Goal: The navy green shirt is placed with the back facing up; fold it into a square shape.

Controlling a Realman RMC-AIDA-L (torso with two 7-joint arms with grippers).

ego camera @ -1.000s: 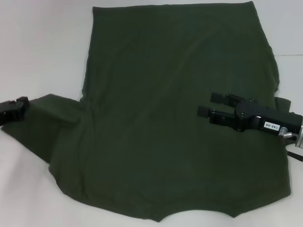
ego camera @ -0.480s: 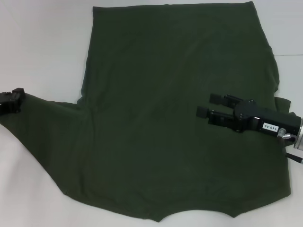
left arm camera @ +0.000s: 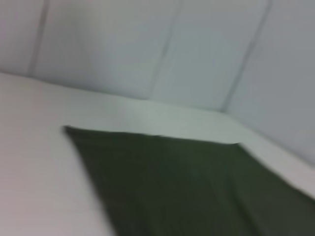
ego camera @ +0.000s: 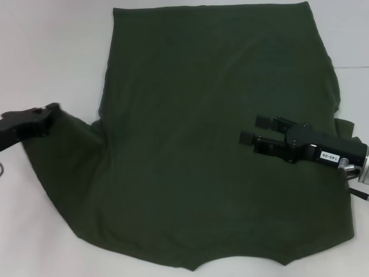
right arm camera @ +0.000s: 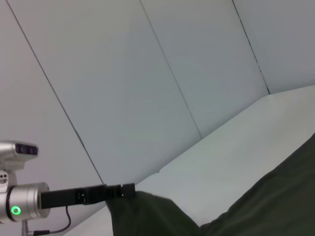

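Olive-green shirt (ego camera: 213,138) spread flat on a white table (ego camera: 52,63), one gripper at each side.

At the left edge, the left gripper (ego camera: 51,112) is clamped on the shirt's left sleeve and holds it raised off the table; the right wrist view shows the cloth draping down from its tips. The shirt covers most of the table's middle. Over its right side, the right gripper (ego camera: 255,128) hovers with fingers spread apart, holding nothing.
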